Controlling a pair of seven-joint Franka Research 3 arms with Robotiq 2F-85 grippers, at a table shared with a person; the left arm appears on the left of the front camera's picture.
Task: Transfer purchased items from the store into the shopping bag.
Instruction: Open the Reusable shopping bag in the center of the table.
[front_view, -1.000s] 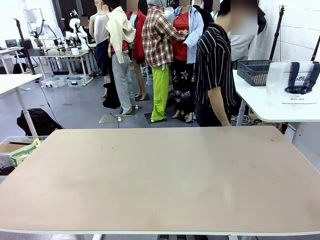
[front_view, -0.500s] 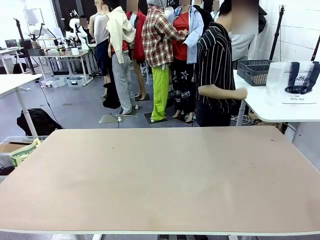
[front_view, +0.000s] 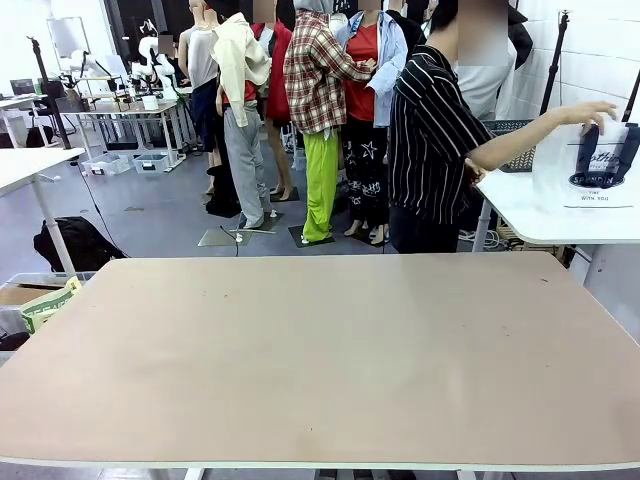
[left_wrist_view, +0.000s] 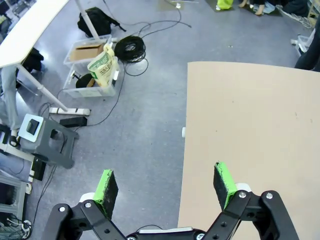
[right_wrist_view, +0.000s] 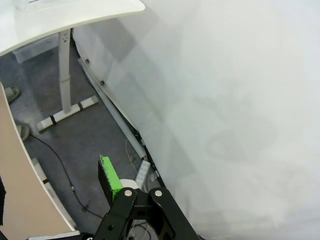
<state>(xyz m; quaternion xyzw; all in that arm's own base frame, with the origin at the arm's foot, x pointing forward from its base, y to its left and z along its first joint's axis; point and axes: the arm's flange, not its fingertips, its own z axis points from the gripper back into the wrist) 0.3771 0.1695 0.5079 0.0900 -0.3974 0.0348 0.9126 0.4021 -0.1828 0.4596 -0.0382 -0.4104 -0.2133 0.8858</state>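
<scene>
While a person's hand (front_view: 590, 114) is at the shopping bag (front_view: 585, 175), translucent white, navy handles, I can't tell its contents. My left gripper (left_wrist_view: 167, 182) and right gripper (right_wrist_view: 111, 177) gape wide, empty.

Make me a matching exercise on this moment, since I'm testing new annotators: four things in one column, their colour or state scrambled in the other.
Things:
1. bag
2. basket
3. person's hand
4. left gripper

Descriptions:
A. open, nothing in it
B. dark grey mesh, on the side table
C. at the bag's top
D. white with navy handles, upright

Pairs: 1-D, 2-B, 3-C, 4-A
</scene>
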